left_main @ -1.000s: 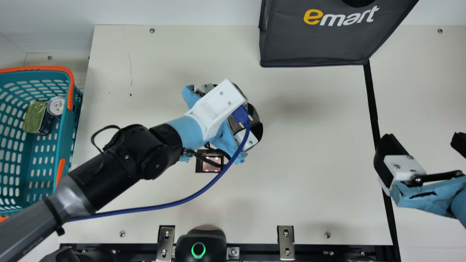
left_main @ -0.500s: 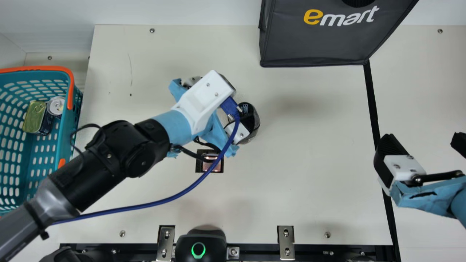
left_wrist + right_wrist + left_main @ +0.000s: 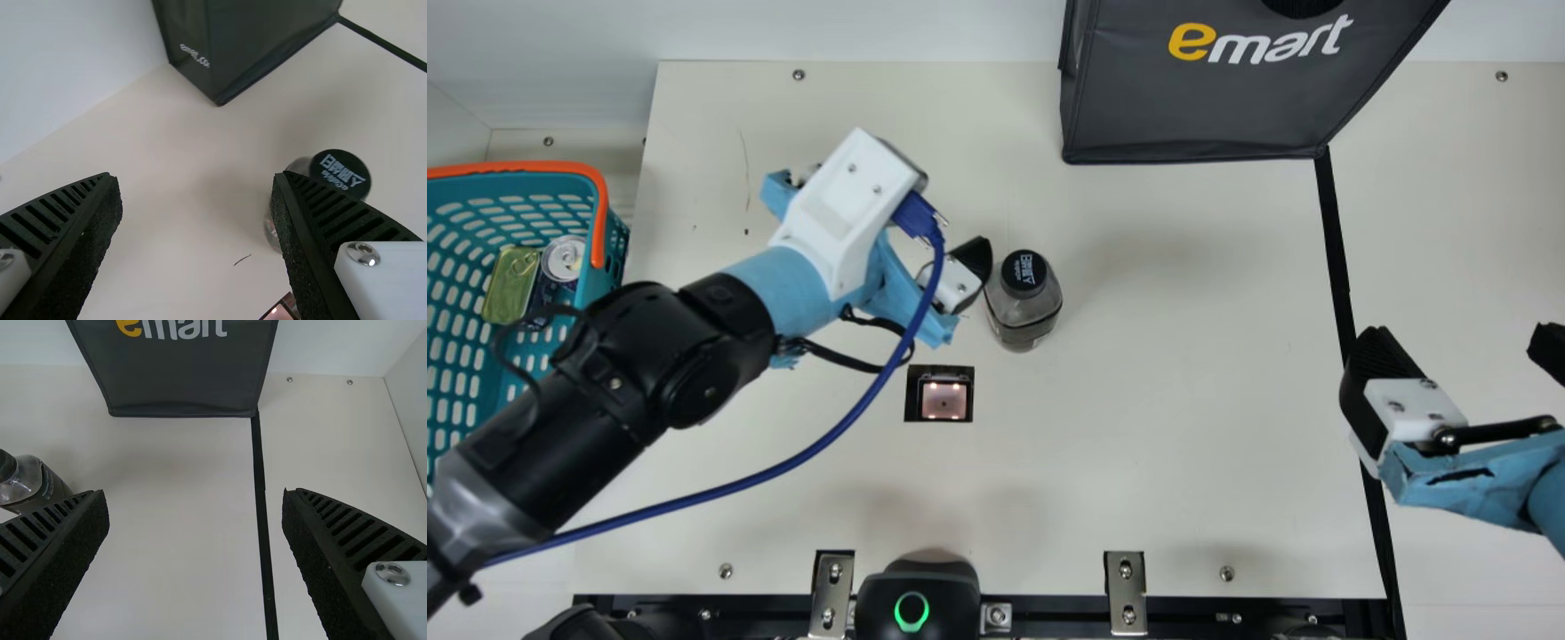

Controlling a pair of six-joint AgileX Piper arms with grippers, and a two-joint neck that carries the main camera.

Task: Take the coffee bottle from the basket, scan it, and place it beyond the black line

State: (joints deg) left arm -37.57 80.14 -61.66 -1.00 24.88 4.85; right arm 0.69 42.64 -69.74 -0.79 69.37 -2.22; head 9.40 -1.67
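The coffee bottle (image 3: 1025, 309) stands upright on the table with its black cap up, just right of my left gripper (image 3: 959, 274) and apart from it in the main view. In the left wrist view, my left gripper (image 3: 196, 183) is open with bare table between its fingers, and one finger partly covers the bottle (image 3: 341, 172). My right gripper (image 3: 1458, 342) hangs open and empty over the black line (image 3: 1334, 249). In the right wrist view, my right gripper (image 3: 193, 495) has its fingers wide apart, the black line (image 3: 261, 493) between them, the bottle (image 3: 30, 487) at the left edge.
A scanner window (image 3: 943, 400) lies in the table left of and nearer than the bottle. The teal basket (image 3: 591, 311) at the far left holds cans. A dark bag (image 3: 1200, 107) stands at the back, by the line's far end. A blue cable trails from my left arm.
My left gripper has let go of the bottle and drawn back toward the left and slightly rearward, uncovering bottle and scanner. The right arm has kept still.
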